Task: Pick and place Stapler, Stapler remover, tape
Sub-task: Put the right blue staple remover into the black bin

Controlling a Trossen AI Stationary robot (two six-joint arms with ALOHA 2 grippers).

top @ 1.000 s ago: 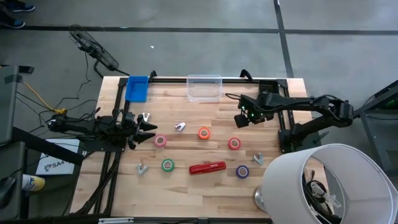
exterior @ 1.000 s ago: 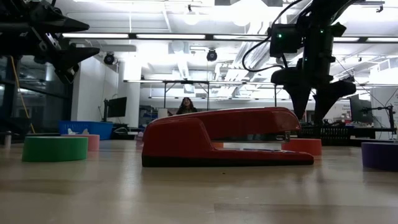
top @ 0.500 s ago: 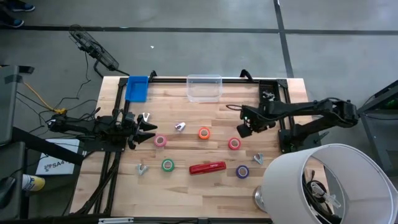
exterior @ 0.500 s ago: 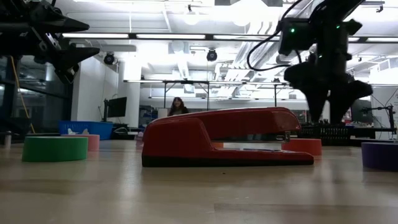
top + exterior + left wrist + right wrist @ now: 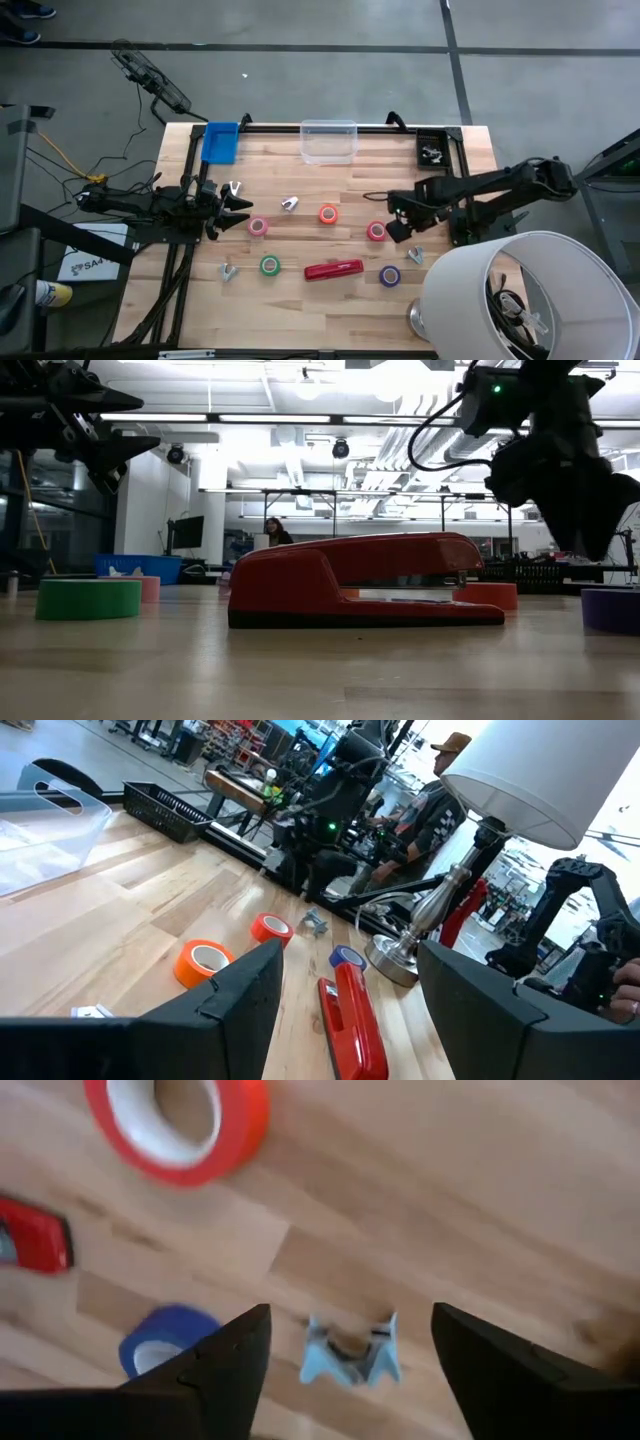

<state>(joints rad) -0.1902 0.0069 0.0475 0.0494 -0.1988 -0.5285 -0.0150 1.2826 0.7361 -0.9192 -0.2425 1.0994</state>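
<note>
Our right pincer (image 5: 345,1380) hung wide apart above a staple remover (image 5: 350,1355) on the bench (image 5: 300,180), empty and lined up to take it. The left pincer (image 5: 240,212), part open, waited near pink tape (image 5: 258,227); the stapler (image 5: 334,270) lay untouched.

No legible text — labels too small, blurred.

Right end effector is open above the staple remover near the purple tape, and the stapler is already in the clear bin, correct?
Not quite. The stapler is not in the clear bin; the high view shows it lying on the table, between the green tape and the purple tape. The rest holds: the right end effector is open above the staple remover.
</note>
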